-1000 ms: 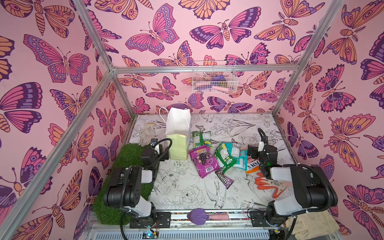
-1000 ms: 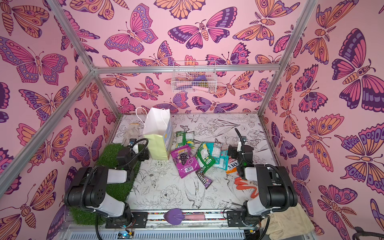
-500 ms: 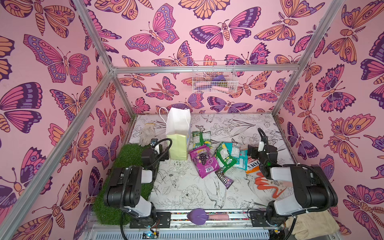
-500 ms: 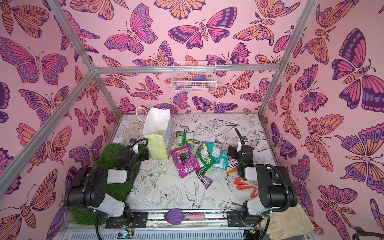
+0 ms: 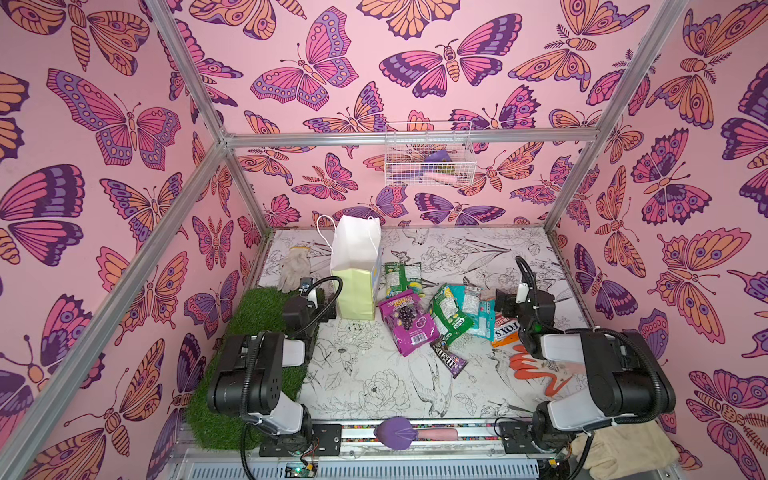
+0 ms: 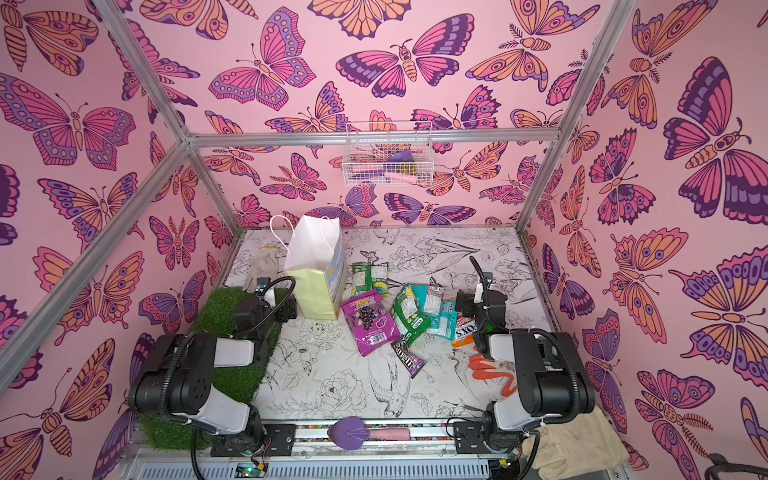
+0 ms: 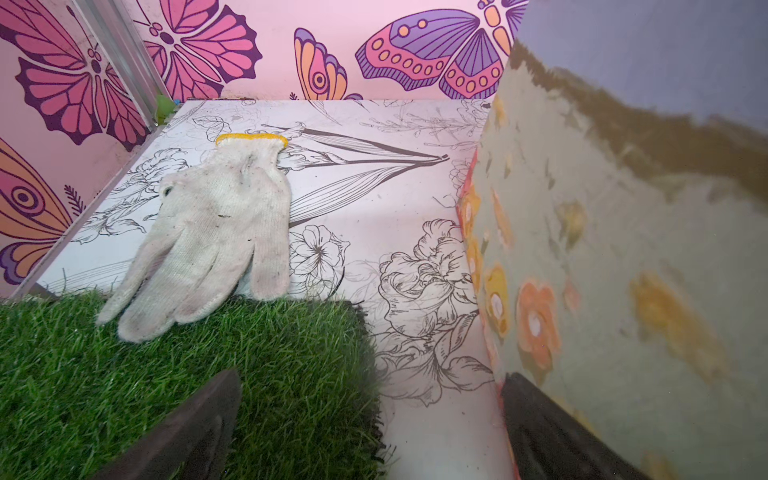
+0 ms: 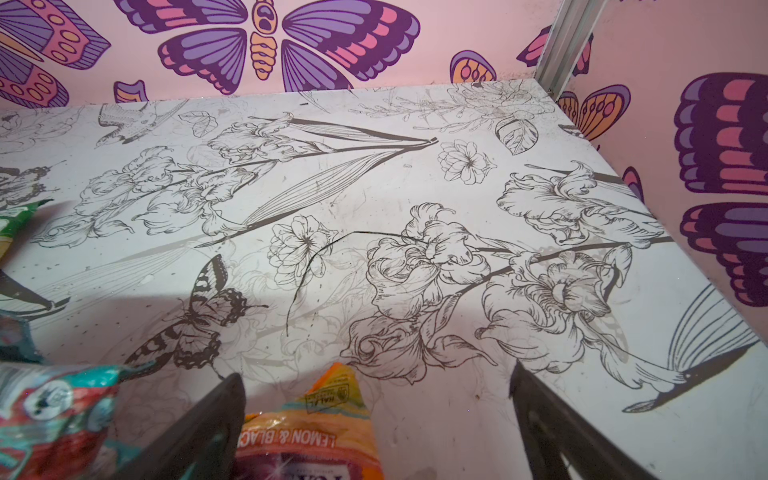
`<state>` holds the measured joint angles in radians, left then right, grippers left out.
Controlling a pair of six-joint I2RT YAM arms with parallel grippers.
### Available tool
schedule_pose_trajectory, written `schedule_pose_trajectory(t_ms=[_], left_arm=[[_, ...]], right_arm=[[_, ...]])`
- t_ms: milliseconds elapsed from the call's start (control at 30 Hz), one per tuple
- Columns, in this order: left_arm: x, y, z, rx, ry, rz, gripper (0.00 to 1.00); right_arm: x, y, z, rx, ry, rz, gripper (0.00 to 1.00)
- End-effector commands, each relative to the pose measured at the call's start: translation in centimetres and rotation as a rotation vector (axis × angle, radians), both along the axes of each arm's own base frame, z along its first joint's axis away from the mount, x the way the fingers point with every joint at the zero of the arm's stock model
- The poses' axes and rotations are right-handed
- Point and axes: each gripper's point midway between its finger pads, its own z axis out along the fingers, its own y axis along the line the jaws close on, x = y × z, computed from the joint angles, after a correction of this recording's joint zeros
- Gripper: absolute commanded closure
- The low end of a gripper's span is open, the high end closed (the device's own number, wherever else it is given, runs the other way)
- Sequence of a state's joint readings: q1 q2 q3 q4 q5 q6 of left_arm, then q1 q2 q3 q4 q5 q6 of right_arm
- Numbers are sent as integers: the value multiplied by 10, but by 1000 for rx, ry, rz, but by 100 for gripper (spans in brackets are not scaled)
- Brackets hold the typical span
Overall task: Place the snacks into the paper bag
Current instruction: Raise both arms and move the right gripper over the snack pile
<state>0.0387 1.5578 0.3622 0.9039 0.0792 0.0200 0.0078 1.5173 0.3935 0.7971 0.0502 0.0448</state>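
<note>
The paper bag [image 5: 355,270] [image 6: 316,282] stands upright and open at the left rear of the table. To its right the snacks lie flat in a loose heap: a purple grape pouch [image 5: 409,324], two green packets [image 5: 401,278] [image 5: 449,311], teal packets [image 5: 469,299], an orange Fox's bag [image 5: 505,332] and a dark M&M's packet [image 5: 449,359]. My left gripper [image 5: 328,311] [image 7: 372,380] is open and empty, one finger close beside the bag's flowered side [image 7: 623,249]. My right gripper [image 5: 500,303] [image 8: 376,372] is open low over the Fox's bag [image 8: 316,432], whose corner lies between the fingers.
A grey-white glove [image 5: 295,268] [image 7: 216,232] lies behind the grass mat [image 5: 257,307] at the left. An orange-and-grey glove [image 5: 536,370] lies by the right arm. A white wire basket [image 5: 428,158] hangs on the back wall. A purple object [image 5: 395,432] rests on the front rail.
</note>
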Motion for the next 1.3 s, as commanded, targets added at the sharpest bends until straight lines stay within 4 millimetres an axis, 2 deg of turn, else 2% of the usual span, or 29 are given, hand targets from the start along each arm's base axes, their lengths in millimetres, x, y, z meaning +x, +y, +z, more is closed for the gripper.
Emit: schedule_pose_trajectory(t_ms=[0,67,100,133,233,300,400,467,500,533,600,667,700,767,800,867,933,1067,1267], left_arm=[[2,6,8,15,-25,44,0],[0,12,20,45,-80,115,0],[-11,13,16,63,-73,132,0],[-14,14,23,78,-89,157,0],[-27,26,37,67,-44,247,0],[-31,29,60,52,-99,271,0],[-40,28,79,-6,-155,295,0],[-46,26,91,-54,-171,309,0],[-50,26,90,-71,-160,315,0],[-47,25,110,-104,-186,322,0],[-53,28,120,-142,-169,353,0],[-60,31,137,-172,-175,380,0],[-63,31,148,-190,-185,380,0],[-70,26,172,-244,-202,358,0],[-73,23,182,-276,-213,344,0],[-81,15,203,-338,-224,308,0],[-86,5,221,-351,-224,241,0],[-98,-14,243,-388,-208,130,0],[-120,-34,253,-439,-175,17,0]], right_arm=[[3,3,12,-8,-41,16,1],[3,2,12,-9,-43,11,1],[2,1,12,-8,-47,6,1],[1,2,13,-7,-55,10,1],[-5,-1,23,-7,-104,-8,1],[-9,-2,36,-7,-134,-18,1],[-14,3,56,1,-82,12,1],[-17,3,79,61,-119,-13,1],[-18,4,88,95,-140,-20,1],[-20,6,100,133,-159,-18,1],[-23,6,111,171,-143,-35,1],[-27,-4,105,231,-78,-125,1],[-31,-14,96,293,-42,-220,1],[-64,-38,54,473,160,-517,1],[-72,-38,46,533,208,-558,1],[-59,3,56,597,222,-281,1],[-59,16,59,668,193,-224,1],[-66,22,77,663,185,-176,1],[-77,31,92,613,279,-120,1]])
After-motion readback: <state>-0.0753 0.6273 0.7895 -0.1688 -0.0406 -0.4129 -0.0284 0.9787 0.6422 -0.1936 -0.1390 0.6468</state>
